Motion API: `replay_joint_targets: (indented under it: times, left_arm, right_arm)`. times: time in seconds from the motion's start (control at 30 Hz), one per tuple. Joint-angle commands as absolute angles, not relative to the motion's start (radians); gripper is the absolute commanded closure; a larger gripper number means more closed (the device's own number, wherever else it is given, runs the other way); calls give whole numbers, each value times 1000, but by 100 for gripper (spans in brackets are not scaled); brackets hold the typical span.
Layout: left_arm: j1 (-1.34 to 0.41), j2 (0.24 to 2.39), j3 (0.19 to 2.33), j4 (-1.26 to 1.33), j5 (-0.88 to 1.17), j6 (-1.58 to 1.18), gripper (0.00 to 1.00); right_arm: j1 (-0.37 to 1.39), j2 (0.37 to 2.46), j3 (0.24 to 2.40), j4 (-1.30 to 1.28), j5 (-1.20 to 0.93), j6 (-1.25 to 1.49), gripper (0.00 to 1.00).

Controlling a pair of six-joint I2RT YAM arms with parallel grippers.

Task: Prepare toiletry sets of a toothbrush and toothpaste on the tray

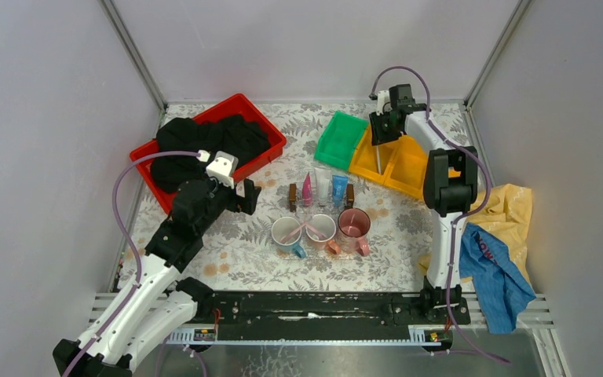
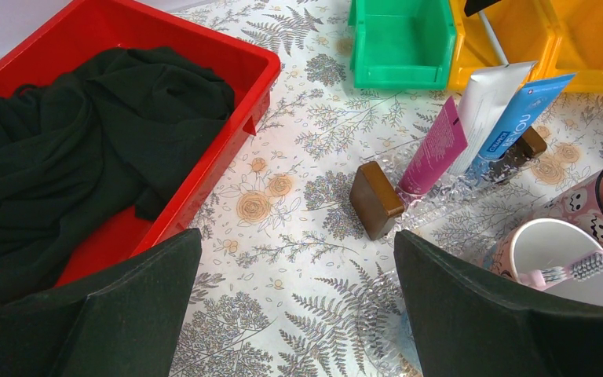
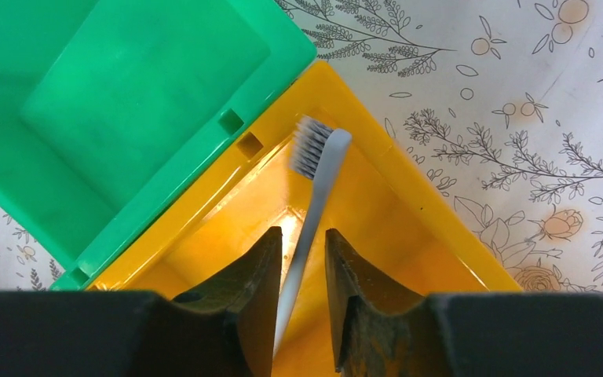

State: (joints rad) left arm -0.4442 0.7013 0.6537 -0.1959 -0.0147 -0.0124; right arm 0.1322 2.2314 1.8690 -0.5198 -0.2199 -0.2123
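My right gripper [image 1: 380, 135] is closing around a white toothbrush [image 3: 319, 169], bristles away from the wrist, lying in the yellow bin [image 3: 416, 196]. In the top view the brush [image 1: 378, 159] shows below the fingers. Three mugs stand in a row: white-blue [image 1: 286, 232], pale pink [image 1: 321, 228], dark pink [image 1: 354, 223], with pale brushes in them. Behind them stand the magenta [image 1: 307, 189], white [image 1: 323, 185] and blue [image 1: 339, 188] toothpaste tubes. My left gripper [image 1: 243, 196] is open and empty, high over the tablecloth left of the mugs; its view shows the tubes [image 2: 436, 149] and a mug holding a brush [image 2: 571, 270].
A red tray [image 1: 261, 116] with black cloth [image 1: 204, 145] sits at the back left. A green bin [image 1: 342, 138] adjoins the yellow bin [image 1: 405, 170]. Small brown blocks [image 1: 292, 195] flank the tubes. Yellow [image 1: 510, 206] and blue [image 1: 496, 275] cloths lie at the right.
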Motion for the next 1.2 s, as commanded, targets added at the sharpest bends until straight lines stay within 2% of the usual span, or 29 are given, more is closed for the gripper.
replay_joint_targets:
  times: [0.0,0.23,0.4,0.7,0.83,1.17]
  left_arm:
    - [-439,692,645,-140,-11,3,0]
    - [-438,694,644,-140,-12,4,0]
    - [-439,694,644,-140,-14,4,0]
    - [-438,691,641,-140,-21,6,0]
    - [-438,687,638,-135,-20,6,0]
    - [-438,691,638,-134,-18,3,0]
  right_arm:
    - [143,2237,1923,-536,-210,-198,70]
    - [144,2206,1901,-509,-221,-200,89]
    - [144,2121,1834,-439,-222,-201,97]
    - [142,1915,1735,-366,-269,-165,100]
    - [143,1759,1608,-291,-355,-132,100]
    - [122,1362,1273,-90,-744,-76,100]
